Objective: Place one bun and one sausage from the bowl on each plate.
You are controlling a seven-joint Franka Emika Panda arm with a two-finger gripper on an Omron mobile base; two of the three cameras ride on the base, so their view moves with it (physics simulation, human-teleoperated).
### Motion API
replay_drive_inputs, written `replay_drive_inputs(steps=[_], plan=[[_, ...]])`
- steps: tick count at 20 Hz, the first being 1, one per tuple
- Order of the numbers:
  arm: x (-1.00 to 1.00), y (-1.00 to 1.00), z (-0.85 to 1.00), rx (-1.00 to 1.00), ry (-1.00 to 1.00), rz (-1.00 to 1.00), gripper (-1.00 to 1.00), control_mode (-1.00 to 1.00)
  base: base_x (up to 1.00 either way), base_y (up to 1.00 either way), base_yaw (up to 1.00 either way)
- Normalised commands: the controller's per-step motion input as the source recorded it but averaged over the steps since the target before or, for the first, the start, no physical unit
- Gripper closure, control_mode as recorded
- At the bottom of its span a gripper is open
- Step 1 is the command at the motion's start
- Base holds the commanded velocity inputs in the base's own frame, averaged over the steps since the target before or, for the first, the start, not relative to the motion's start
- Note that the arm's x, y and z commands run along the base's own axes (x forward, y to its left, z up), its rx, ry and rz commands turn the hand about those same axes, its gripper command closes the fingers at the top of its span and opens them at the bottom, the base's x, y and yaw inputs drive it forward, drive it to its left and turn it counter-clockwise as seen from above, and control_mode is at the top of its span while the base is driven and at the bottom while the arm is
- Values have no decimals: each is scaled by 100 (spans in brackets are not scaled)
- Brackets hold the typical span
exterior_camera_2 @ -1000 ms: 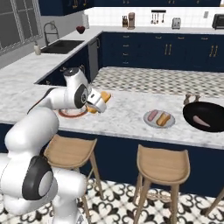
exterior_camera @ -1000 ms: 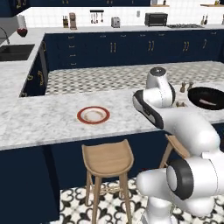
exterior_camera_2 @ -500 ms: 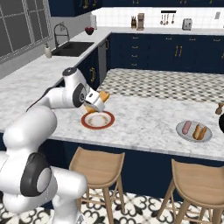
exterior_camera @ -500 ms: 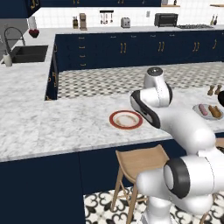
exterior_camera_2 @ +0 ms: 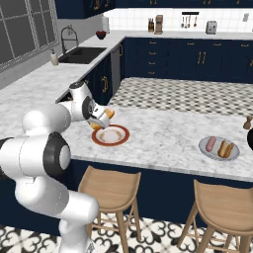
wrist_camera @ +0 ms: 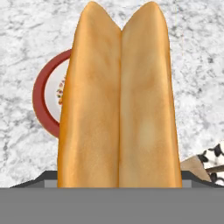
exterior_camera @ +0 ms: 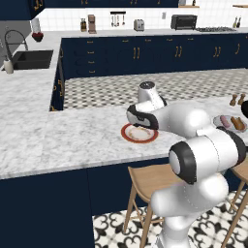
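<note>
Gripping one bun (wrist_camera: pixel 119 100), claw (exterior_camera_2: pixel 101 121) over plate (exterior_camera_2: pixel 111 135)

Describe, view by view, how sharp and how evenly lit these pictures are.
Left base view: flat, even light, soft shadows, slightly soft detail around the red-rimmed plate. Right base view: equally even, the grey plate readable but small. Hand view: the bun looms very close and smooth, hiding much of the red-rimmed plate.
</note>
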Motion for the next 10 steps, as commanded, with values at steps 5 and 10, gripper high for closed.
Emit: replay_drive_inputs(steps=[5,10], plan=[[67,29,-61,4,9,2,100,-100,0,0,0],[60,3,-59,5,5,0,100,-100,0,0,0]])
